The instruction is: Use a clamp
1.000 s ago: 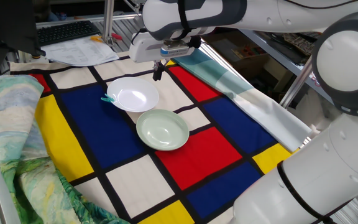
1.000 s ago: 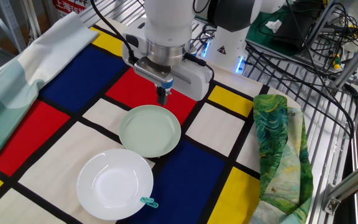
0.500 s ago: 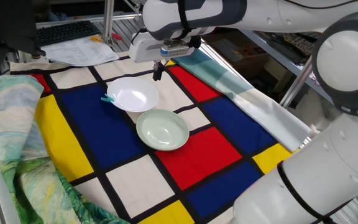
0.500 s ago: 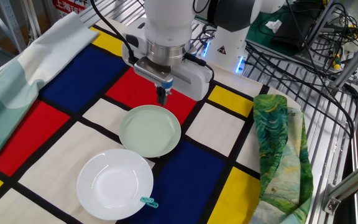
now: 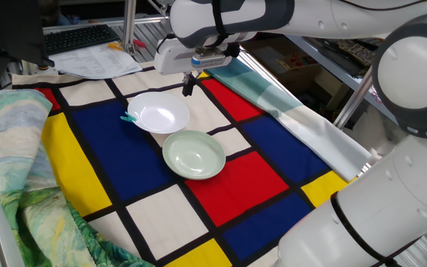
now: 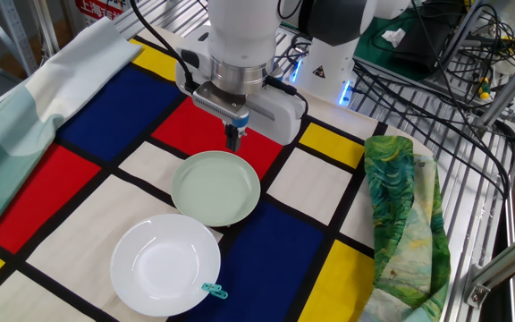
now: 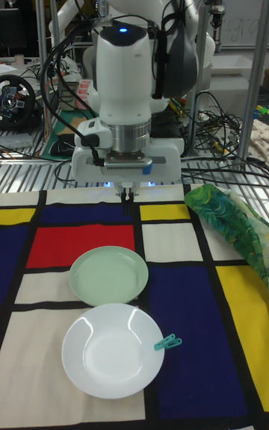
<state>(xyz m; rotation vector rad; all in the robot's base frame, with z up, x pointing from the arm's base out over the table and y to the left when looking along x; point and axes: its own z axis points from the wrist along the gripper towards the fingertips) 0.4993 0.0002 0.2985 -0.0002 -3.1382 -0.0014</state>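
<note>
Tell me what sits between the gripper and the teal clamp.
The pale green bowl and the white bowl lie between the raised gripper and the clamp at the white bowl's rim. Both are low.

Your tool hangs above the near rim of the pale green bowl, its two tips together, white bowl farther from you, teal clamp at its rim, all on the checked cloth over your bench.

Open cloth surrounds the clamp, seemingly touching the white bowl.
</note>
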